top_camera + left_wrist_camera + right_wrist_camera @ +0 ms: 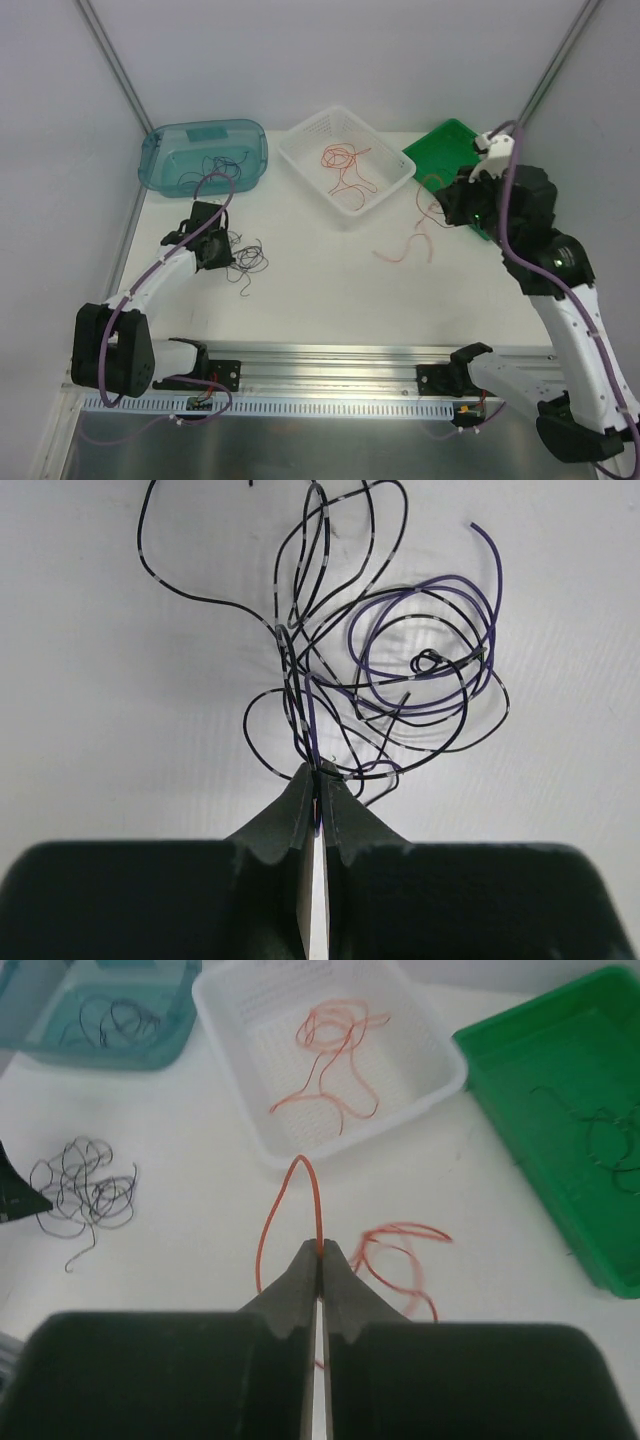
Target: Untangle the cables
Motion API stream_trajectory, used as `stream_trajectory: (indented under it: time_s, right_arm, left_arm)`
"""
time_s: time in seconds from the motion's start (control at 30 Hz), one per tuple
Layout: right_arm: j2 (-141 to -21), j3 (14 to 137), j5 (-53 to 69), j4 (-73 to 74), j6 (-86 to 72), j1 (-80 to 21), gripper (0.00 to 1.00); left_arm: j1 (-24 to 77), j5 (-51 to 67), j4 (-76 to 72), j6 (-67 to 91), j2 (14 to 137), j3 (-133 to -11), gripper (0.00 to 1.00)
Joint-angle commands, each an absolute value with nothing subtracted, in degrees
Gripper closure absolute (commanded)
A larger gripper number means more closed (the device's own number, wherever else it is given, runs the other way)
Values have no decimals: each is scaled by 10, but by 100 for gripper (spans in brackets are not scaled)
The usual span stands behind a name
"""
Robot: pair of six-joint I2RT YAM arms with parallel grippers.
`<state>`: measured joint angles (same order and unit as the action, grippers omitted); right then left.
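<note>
My left gripper (pixel 318 785) was clamped on the black tangle (pixel 288 660), right gripper (pixel 320 1250) pinching a red wire (pixel 317 1210); white basket (pixel 440 1080), green tray (pixel 560 1050) sat close behind.

bin (pixel 160 150) left | basket (pixel 310 180) middle | tray (pixel 445 145) right | cables (pixel 243 257) before bin

Plastic, metal and thin wires

The blue tub (pixel 150 160) is see-through plastic – smooth and shiny. The white basket (pixel 310 185) is plastic full of tiny holes, and the green tray (pixel 445 145) is glossy plastic. The table (pixel 320 290) looks smooth and dull. The rail (pixel 330 362) is bright metal – the cables (pixel 243 258) look smooth-coated.
</note>
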<state>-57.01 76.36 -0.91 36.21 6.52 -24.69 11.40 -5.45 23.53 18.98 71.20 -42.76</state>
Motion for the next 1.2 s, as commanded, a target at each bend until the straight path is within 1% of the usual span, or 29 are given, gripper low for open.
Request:
stream_trajectory:
  time_s: [0.0,0.17,0.33,0.4,0.53,0.63,0.73,0.77,0.87,0.9,0.97,1.0,1.1,1.13,1.17]
  right_arm:
    - [-525,835,-51,467,98,-215,99]
    - [-521,889,-10,493,93,-206,99]
    - [-519,859,9,472,86,-205,99]
    - [-523,850,13,467,83,-206,99]
    - [-541,856,50,452,79,-205,99]
    - [-568,878,76,445,76,-206,99]
    - [-597,917,107,430,74,-207,99]
    - [-605,931,116,428,74,-206,99]
    - [-649,991,155,412,71,-206,99]
    - [-668,1006,168,405,69,-206,99]
    - [-688,1047,195,375,64,-207,99]
    - [-698,1062,208,365,65,-207,99]
    - [-737,1109,210,318,69,-207,99]
    - [-752,1115,210,282,69,-207,99]
    - [-762,1121,207,261,66,-207,99]
  left_arm:
    - [87,-67,257,204,695,-443,100]
    - [78,-47,256,204,693,-443,100]
    - [78,11,253,190,703,-446,100]
    - [78,41,241,180,705,-443,99]
    - [88,147,214,157,703,-436,95]
    - [113,170,206,142,708,-436,91]
    - [129,185,205,136,708,-435,78]
    - [136,188,205,136,705,-434,66]
    - [138,182,201,136,692,-432,45]
    - [138,179,200,135,688,-432,33]
    - [138,174,199,135,679,-432,21]
    - [138,168,198,136,674,-431,13]
    - [138,160,198,137,663,-429,5]
    - [138,157,198,137,659,-429,2]
    - [138,156,198,138,657,-427,1]
